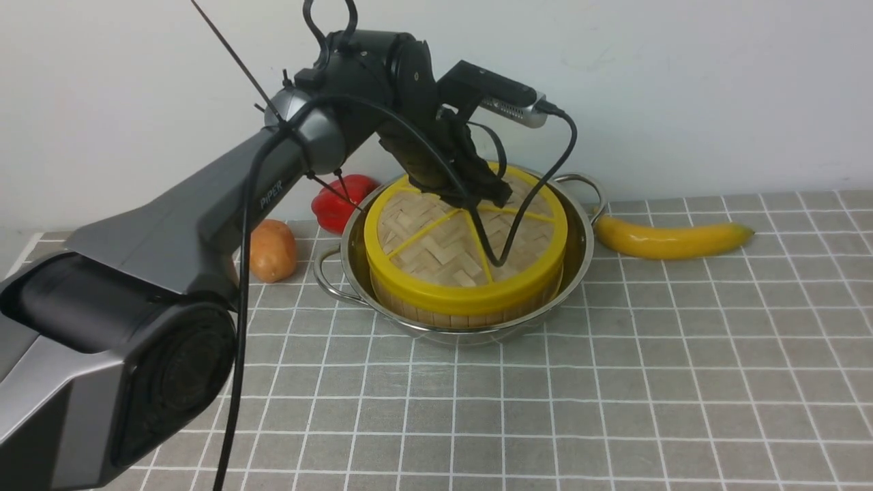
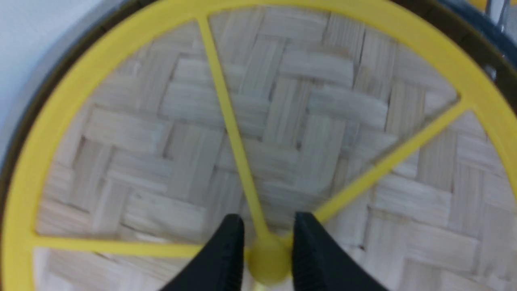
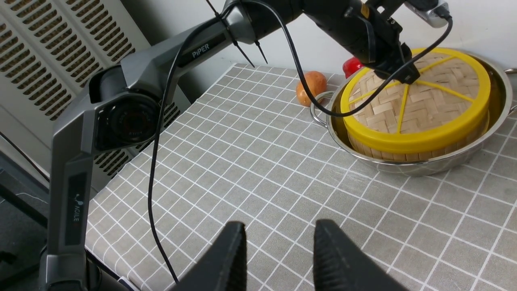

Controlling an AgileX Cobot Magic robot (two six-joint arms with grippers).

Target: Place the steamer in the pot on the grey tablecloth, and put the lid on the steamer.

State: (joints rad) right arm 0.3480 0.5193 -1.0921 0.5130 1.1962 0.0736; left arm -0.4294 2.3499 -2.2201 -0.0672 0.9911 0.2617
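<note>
The left gripper's (image 2: 268,220) fingers (image 2: 226,258) are pinching the yellow hub of the lid (image 1: 464,245), drawn in narrowly on either side of it; the lid is sitting level on the steamer (image 1: 470,312), which is standing inside the pot (image 1: 580,235) on the grey tablecloth (image 1: 614,382); the rims are looking aligned, so the step in hand is probably the release; parting gently, then rising straight up, should avoid dragging the lid askew; the right gripper (image 3: 280,226) is hovering parted and empty, well apart.
</note>
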